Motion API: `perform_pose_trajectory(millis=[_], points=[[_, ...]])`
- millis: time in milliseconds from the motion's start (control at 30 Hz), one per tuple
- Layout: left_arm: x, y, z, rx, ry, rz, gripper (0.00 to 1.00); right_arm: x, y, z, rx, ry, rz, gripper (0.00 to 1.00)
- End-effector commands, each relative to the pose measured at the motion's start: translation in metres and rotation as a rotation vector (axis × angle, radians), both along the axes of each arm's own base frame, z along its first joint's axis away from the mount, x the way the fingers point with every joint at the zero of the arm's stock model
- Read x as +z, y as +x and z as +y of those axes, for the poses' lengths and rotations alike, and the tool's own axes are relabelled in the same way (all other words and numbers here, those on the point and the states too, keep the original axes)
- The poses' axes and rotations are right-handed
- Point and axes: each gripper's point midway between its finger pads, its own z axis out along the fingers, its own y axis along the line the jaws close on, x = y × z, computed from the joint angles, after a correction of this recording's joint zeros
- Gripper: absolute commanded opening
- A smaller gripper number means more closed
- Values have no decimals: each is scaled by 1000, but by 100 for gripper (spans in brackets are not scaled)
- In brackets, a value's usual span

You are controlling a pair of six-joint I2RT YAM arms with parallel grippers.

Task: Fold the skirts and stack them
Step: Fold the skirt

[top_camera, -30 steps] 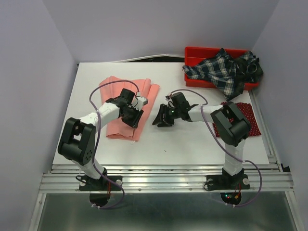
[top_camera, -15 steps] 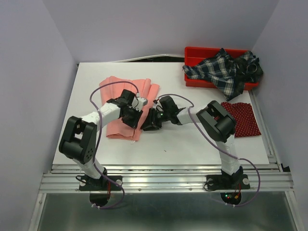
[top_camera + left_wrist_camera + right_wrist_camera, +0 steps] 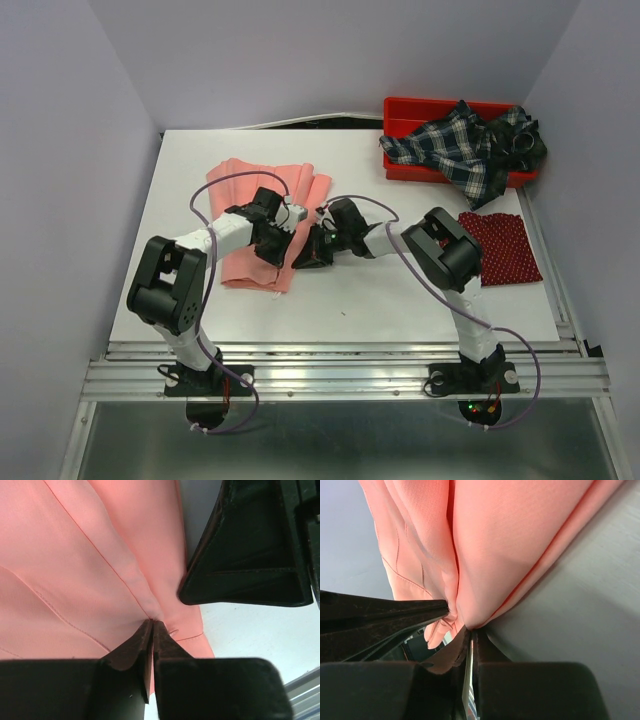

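The salmon-pink skirt [image 3: 262,205] lies folded lengthwise at the table's left centre. My left gripper [image 3: 277,247] is shut on a crease near its lower right edge, and the pinch shows in the left wrist view [image 3: 151,623] on the pink cloth [image 3: 75,555]. My right gripper [image 3: 308,252] sits right beside it, shut on the same edge of the skirt [image 3: 510,540] at its fingertips [image 3: 469,630]. The dark red dotted skirt [image 3: 508,245] lies flat at the right. The navy-and-white plaid skirt [image 3: 462,148] is heaped over the red bin.
The red plastic bin [image 3: 402,108] stands at the back right corner. The right gripper's black body [image 3: 250,545] fills the upper right of the left wrist view. Bare white table [image 3: 380,300] lies in front of the grippers.
My right gripper has moved left across the table to the pink skirt's right edge, beside the left gripper. The left gripper has stayed on the skirt.
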Motion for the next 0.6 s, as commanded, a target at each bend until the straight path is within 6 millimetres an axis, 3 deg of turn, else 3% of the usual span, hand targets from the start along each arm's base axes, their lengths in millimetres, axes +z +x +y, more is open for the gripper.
perform_pose_trajectory(millis=[0,300,433,567], points=[[14,0,-7,-25,-30,-17,2,-56,-3,-18,-49,-169,34,3],[41,-8,-15,-57,-95,-58,0,-58,-4,-20,-54,-178,35,1],[37,-7,-10,-40,-51,-69,56,-59,-5,-21,-56,-181,36,1],[29,-5,-10,-31,-24,-64,65,-59,-5,-21,-58,-183,38,1]])
